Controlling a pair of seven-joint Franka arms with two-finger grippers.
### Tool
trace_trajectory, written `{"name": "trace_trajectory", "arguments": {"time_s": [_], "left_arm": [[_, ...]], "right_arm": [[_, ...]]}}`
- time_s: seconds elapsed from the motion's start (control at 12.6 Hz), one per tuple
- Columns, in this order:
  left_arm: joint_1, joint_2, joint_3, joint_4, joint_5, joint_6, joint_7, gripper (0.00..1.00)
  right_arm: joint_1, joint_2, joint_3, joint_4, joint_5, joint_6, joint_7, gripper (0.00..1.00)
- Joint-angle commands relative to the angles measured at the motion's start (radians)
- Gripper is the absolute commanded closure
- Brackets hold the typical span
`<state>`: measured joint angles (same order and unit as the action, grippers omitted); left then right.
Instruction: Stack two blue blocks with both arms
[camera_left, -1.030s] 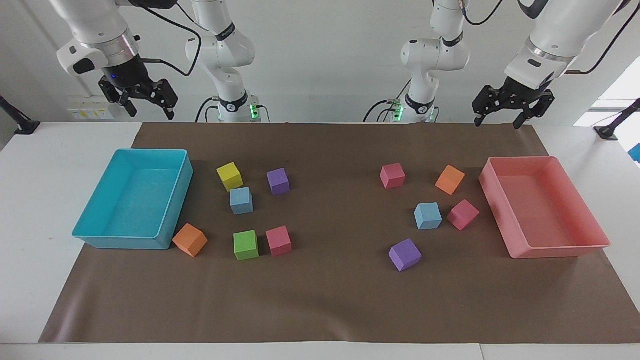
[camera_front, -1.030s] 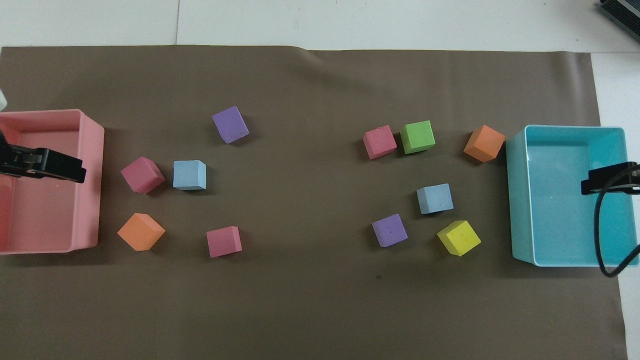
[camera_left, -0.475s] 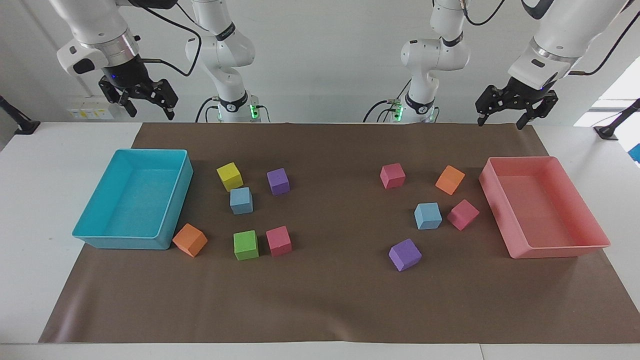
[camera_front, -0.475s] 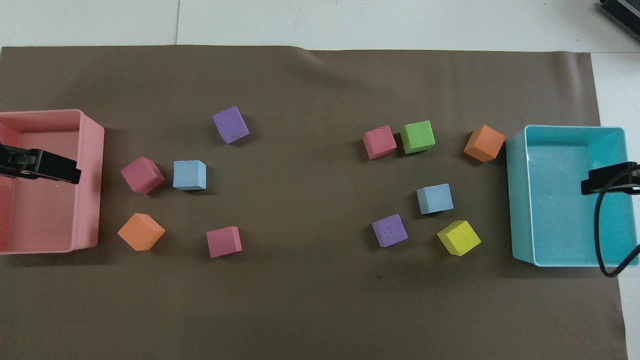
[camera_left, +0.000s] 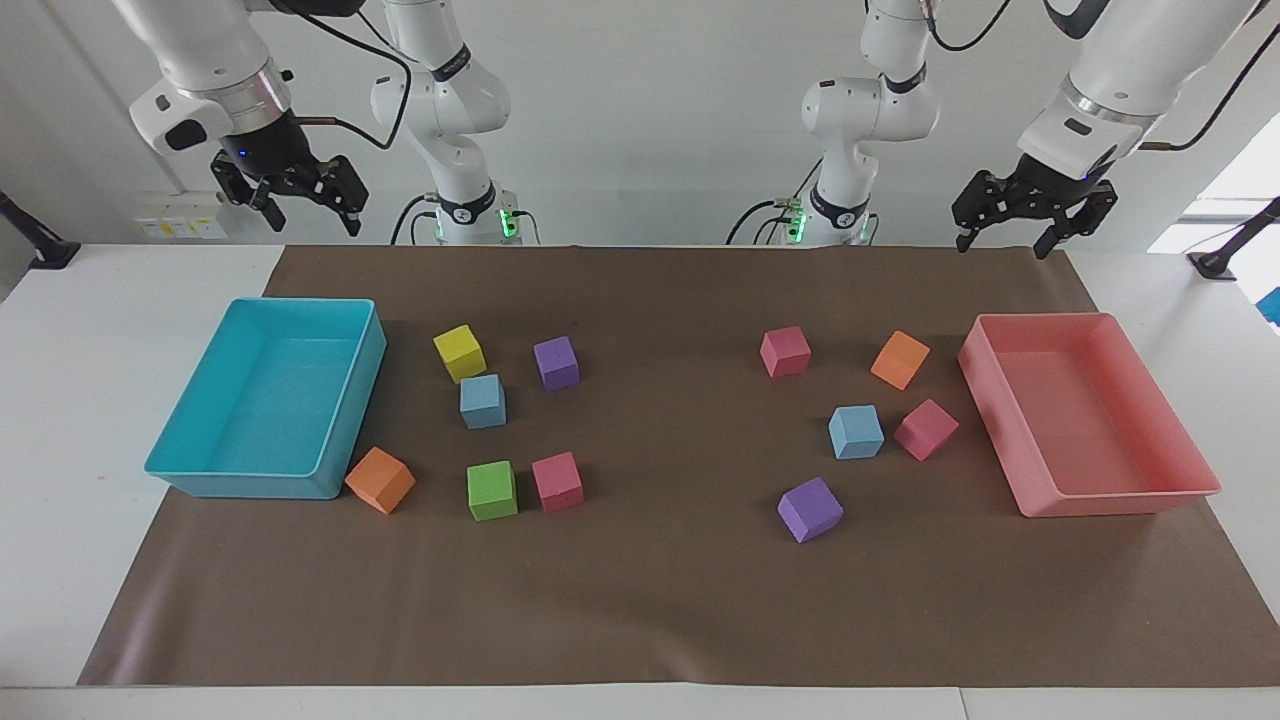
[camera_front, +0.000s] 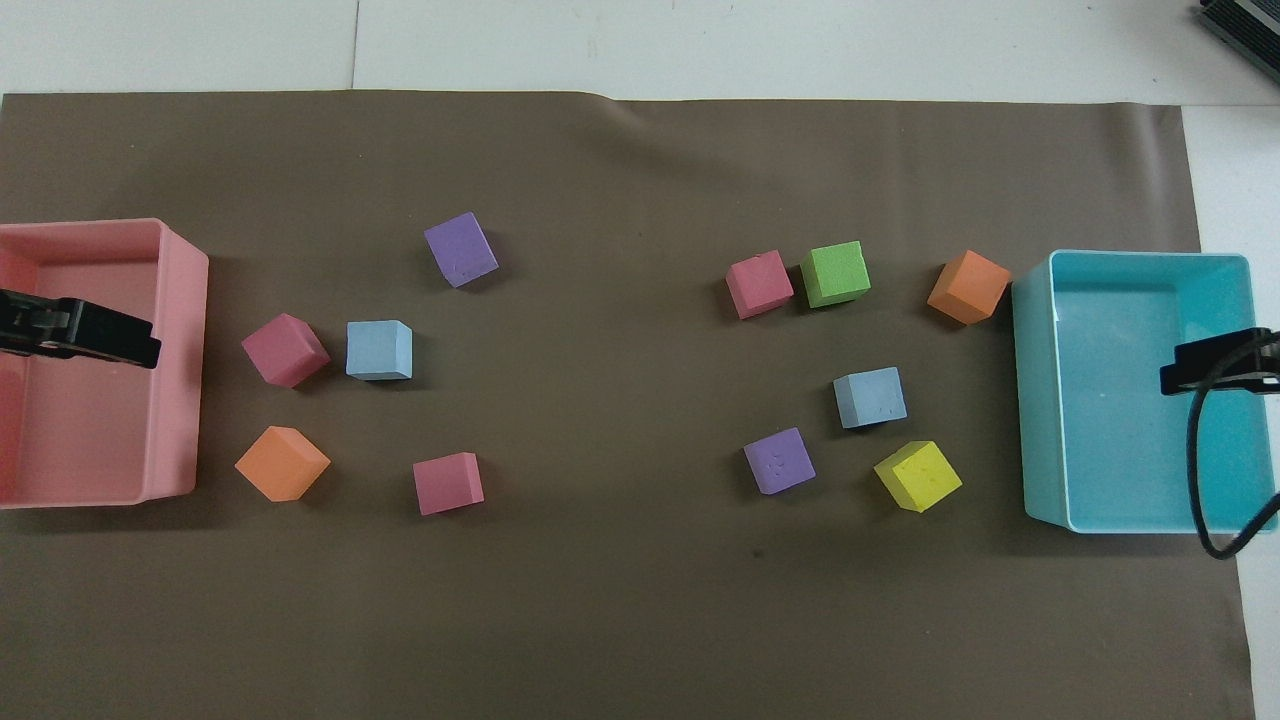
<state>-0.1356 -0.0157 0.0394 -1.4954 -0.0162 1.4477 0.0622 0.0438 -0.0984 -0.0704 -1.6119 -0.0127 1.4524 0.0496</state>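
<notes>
On the desk (camera_left: 60, 330), going across the facing view with the turquoise tray (camera_left: 205, 475) as the landmark: the right hand (camera_left: 308, 208) hangs released, fingers spread, high over the brown mat (camera_left: 640, 600) at the tray's robot-side end, holding nothing. Just beside the tray toward the left arm's end sit a yellow cube (camera_left: 459, 352), a purple cube (camera_left: 556, 362) and the first blue block (camera_left: 482, 401), the block just apart from the yellow cube's corner and well below and apart from the right hand. An orange cube (camera_left: 380, 480) touches the tray's corner; a green cube (camera_left: 492, 490) and a pink cube (camera_left: 557, 482) sit side by side farther from the robots. A wide bare strip of mat separates this group from the second blue block (camera_left: 856, 432), which lies just beside a tilted pink cube (camera_left: 926, 429) and near another purple cube (camera_left: 810, 509). The pink tray (camera_left: 1120, 500) is farthest from the turquoise one, and the left hand (camera_left: 1003, 236) hangs released over the mat's edge at that tray's robot-side end, well apart from the second blue block.
</notes>
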Motion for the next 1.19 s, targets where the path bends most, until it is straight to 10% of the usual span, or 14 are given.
{"name": "trace_trajectory", "arguments": {"time_s": [0.0, 0.63, 1.11], "left_arm": [[0.022, -0.012, -0.013, -0.006, 0.005, -0.013, 0.015, 0.0], [0.021, -0.012, -0.013, -0.006, 0.005, -0.013, 0.015, 0.0], [0.022, -0.012, -0.013, -0.006, 0.005, -0.013, 0.015, 0.0]], "right_arm": [[0.002, -0.029, 0.004, -0.034, -0.006, 0.009, -0.011, 0.0], [0.08, -0.029, 0.006, -0.247, -0.001, 0.25, -0.019, 0.0], [0.166, 0.137, 0.006, -0.403, 0.031, 0.566, -0.033, 0.0]]}}
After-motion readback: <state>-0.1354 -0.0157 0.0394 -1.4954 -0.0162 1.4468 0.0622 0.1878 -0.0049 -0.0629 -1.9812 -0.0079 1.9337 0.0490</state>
